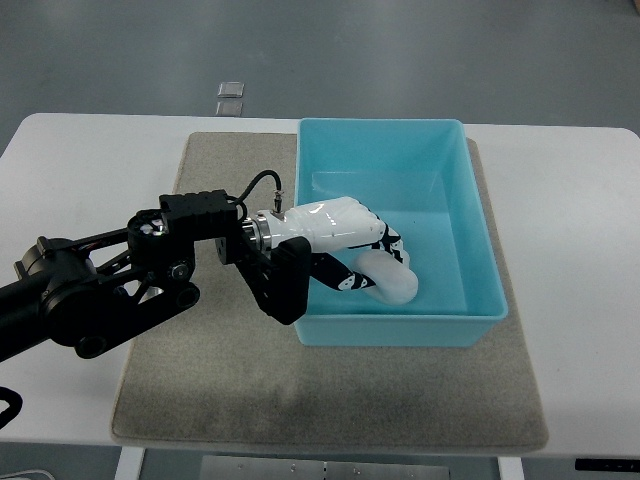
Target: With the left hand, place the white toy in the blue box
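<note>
Top view:
White toy [392, 280]: one, inside the blue box [480, 230] near its front wall, long axis running left-right, slightly down to the right.
Left hand [335, 235]: one, reaching over the box's left wall, fingers [385, 245] curled around the toy.
Mat [200, 380]: one, under the box.

A white table [90, 150] with rounded far corners fills most of the view, its near edge running along the bottom. A beige-grey mat [330, 400] lies on the table's middle, reaching from near the far edge almost to the near edge. Beyond the far edge is a plain grey floor [420, 50], evenly lit. Two small pale squares [230, 97] sit on the floor just past the far edge. Under the near edge, a grey metal part [330, 468] of the table's frame shows.
</note>
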Controlling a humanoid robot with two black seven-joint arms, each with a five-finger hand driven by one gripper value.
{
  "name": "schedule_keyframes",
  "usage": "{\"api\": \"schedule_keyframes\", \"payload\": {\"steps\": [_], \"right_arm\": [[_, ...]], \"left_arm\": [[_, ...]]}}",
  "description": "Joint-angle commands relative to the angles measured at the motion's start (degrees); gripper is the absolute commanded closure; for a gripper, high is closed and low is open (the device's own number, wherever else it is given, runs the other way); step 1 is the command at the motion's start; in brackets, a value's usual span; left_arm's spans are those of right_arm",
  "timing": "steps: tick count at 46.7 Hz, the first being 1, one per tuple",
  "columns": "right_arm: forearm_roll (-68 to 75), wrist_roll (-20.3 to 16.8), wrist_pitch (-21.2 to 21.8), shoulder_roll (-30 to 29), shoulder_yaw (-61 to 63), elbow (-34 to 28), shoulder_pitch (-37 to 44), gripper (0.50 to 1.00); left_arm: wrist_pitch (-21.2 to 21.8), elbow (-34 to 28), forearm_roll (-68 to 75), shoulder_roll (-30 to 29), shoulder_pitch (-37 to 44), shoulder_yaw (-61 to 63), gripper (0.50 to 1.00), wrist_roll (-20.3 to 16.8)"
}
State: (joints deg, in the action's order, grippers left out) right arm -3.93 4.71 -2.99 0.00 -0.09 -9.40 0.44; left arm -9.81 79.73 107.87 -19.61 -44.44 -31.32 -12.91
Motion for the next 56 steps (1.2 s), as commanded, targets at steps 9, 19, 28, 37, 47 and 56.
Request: {"api": "schedule_keyframes", "payload": {"steps": [9,19,28,37,47,56], "right_arm": [[-0.03,0.04,0.00,0.00,0.00,0.00,0.00,0.564],[-0.02,-0.05,0.00,0.00,0.00,0.00,0.00,0.564],[0.06,0.04,0.00,0.00,0.00,0.00,0.00,0.564],[-0.02,0.04,0.00,0.00,0.00,0.00,0.00,0.564],[-0.03,-0.05,0.00,0.00,0.00,0.00,0.00,0.564],[-0.03,0.04,0.00,0.00,0.00,0.00,0.00,0.564]], "left_arm": [[0.41,1.04,-1.25,-0.26,0.49,-2.69,0.508,-0.18],[0.67,1.05,-14.07,-0.26,3.30,-9.28,0.508,-0.18],[1.28,0.78,-28.75,-0.34,7.08,-17.81,0.508,-0.18],[5.06,0.61,-40.88,-0.87,9.11,-22.82,0.508,-0.27],[6.65,-1.67,-66.71,-3.07,9.64,-25.55,0.506,-0.01],[9.10,-6.07,-74.82,-4.83,9.72,-25.20,0.506,4.82]]}}
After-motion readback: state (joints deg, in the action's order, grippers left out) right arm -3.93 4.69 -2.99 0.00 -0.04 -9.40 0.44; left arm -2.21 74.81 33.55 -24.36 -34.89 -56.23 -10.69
